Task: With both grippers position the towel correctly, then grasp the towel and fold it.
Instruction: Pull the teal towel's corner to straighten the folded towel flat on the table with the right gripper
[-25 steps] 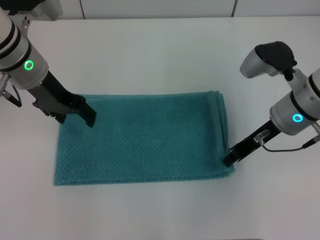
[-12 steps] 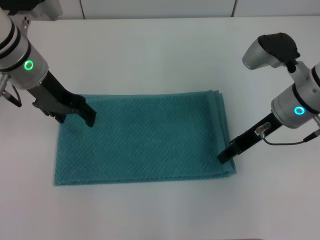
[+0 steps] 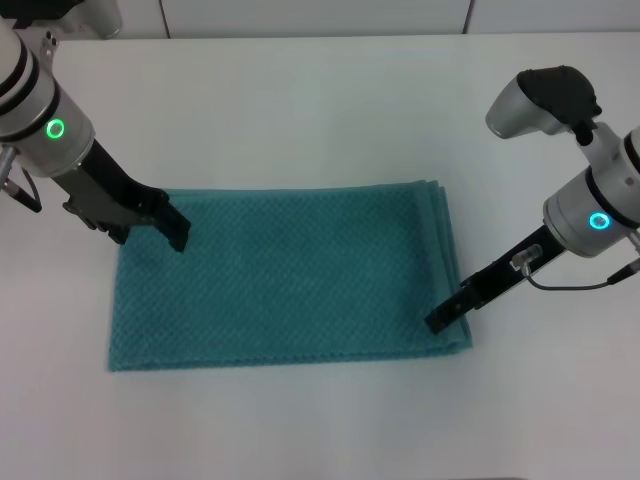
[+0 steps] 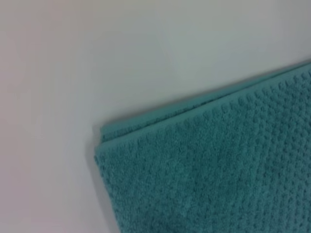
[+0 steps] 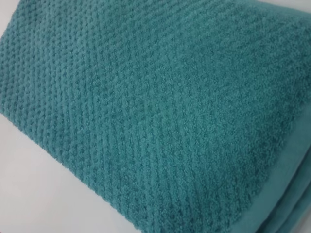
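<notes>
The towel [image 3: 285,275] lies flat on the white table [image 3: 320,110], filling the lower middle of the head view as a wide teal rectangle. Its right edge shows several stacked layers, slightly fanned.

The left gripper [image 3: 170,228] sits at the upper left of the towel. Its black fingers reach down from the arm in the upper left of the frame, and their tips lie over the towel's far left corner. Whether they touch the cloth I cannot tell. The fingers are wide open, and nothing is seen lifted in them. The left wrist view shows that same corner [image 4: 204,170], with two thin layer edges peeking out along its border and bare table [image 4: 97,58] beside it.

The right gripper [image 3: 438,319] is at the lower right of the towel. Its narrow black tip points left and down from the arm at the right of the frame, and rests over the cloth just inside the right edge, near the near right corner. Its opening cannot be made out. The right wrist view is filled almost wholly by the towel's waffle weave [image 5: 155,107], with a strip of table [image 5: 34,194] in one corner and a smooth hem along another side.
</notes>
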Robot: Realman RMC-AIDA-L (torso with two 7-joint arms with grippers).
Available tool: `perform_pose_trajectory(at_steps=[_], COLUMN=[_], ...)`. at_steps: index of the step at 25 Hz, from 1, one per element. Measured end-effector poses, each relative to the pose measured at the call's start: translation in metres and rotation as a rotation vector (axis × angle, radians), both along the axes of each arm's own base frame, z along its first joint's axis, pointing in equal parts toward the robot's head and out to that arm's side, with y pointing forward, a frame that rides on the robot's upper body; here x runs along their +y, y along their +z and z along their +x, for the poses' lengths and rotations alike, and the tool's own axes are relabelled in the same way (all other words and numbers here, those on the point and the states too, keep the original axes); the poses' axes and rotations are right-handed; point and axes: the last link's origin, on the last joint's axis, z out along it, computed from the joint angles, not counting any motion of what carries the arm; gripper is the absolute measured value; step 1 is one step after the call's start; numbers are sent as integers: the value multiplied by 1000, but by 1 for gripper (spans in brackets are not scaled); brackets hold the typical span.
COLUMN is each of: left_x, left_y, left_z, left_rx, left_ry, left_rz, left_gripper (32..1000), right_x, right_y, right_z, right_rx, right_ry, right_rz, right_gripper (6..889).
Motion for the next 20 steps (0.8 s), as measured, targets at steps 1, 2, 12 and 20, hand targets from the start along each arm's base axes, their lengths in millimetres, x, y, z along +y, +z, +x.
perform_pose_trajectory(at_steps=[1,2,12,20], left_x=[0,0,1,2], left_y=[0,0,1,-4], left_z=[0,0,-1,-6], left_rx=[0,1,6,12], left_ry=[0,0,-2,8], left_rz=[0,0,4,7], left_gripper=[779,779,778,777], right_x=[0,0,1,7], right_y=[0,0,1,12], right_z=[0,0,-2,-11], right_rx=[0,-1,-1,2], right_ry=[0,0,1,12], right_rz=[0,0,-1,18], right_gripper=[673,692,881,881])
